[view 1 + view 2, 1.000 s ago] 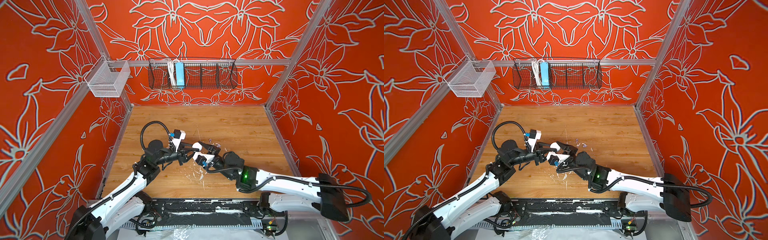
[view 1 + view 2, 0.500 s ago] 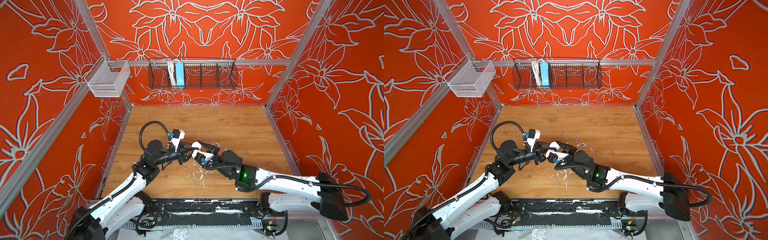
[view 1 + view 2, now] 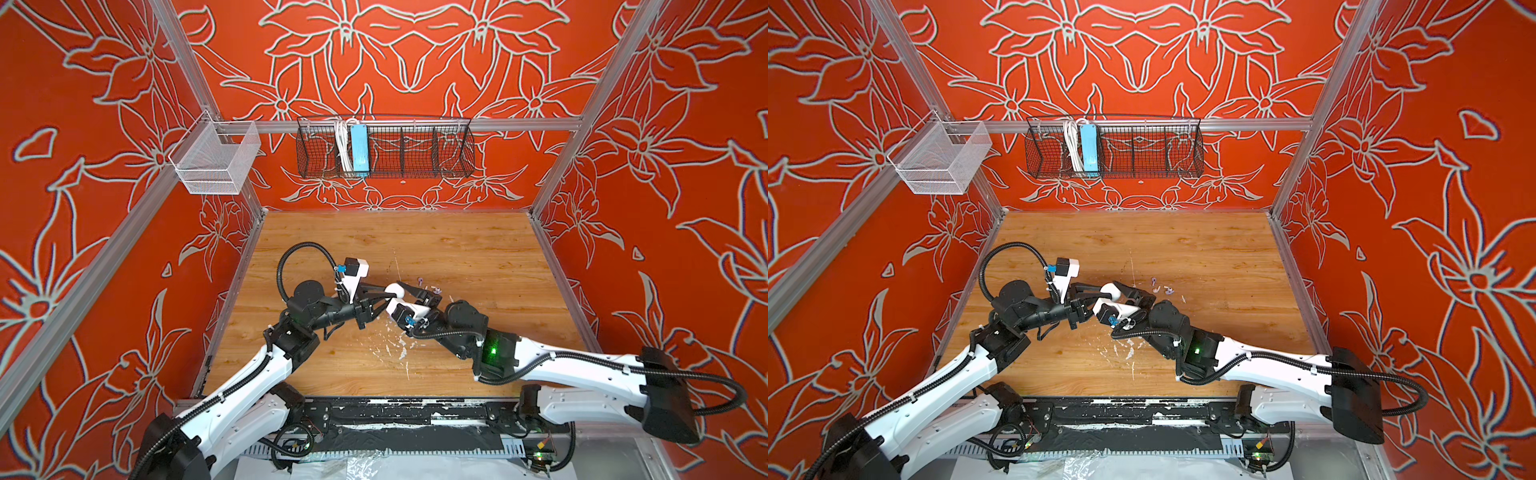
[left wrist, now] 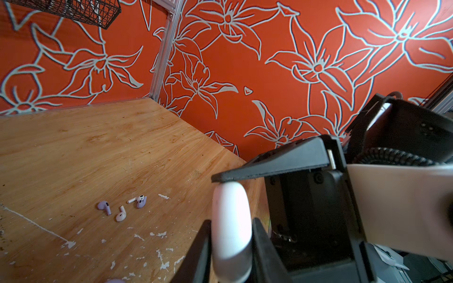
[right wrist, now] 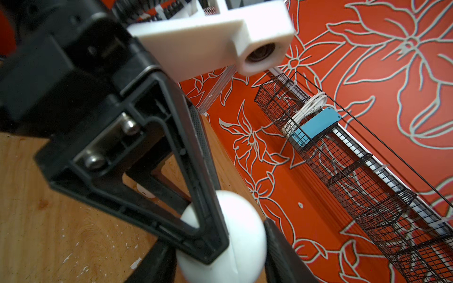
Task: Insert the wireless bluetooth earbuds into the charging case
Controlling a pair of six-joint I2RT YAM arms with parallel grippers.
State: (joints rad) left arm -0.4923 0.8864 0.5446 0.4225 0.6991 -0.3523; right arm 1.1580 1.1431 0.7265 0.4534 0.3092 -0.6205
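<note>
upper centre: black wire basket (image 3: pixel 440 156) on orange floral wall (image 3: pixel 415 54), holds white cable (image 3: pixel 342 145) + blue box (image 3: pixel 360 147) | upper left: white mesh basket (image 3: pixel 210 166) | centre: wooden tabletop (image 3: pixel 465 249), white paint flecks (image 3: pixel 402 353) lower middle

Both top views look down from high over the near edge of the wooden table (image 3: pixel 457 249) (image 3: pixel 1183 249); both wrist cameras, close in, share the white case (image 4: pixel 230 220) (image 5: pixel 245 220).

1. White case (image 5: pixel 235 232) sits clamped between the right pincer's (image 5: pixel 218 254) dark fingers (image 5: pixel 282 254).
2. The left pincer's (image 5: pixel 201 220) black finger crosses the case.
3. Far wall: wire basket (image 5: pixel 355 186) holding blue box (image 5: pixel 316 127) and white cable (image 5: pixel 306 107).
4. Wooden counter (image 5: pixel 49 220) lies below.
</note>
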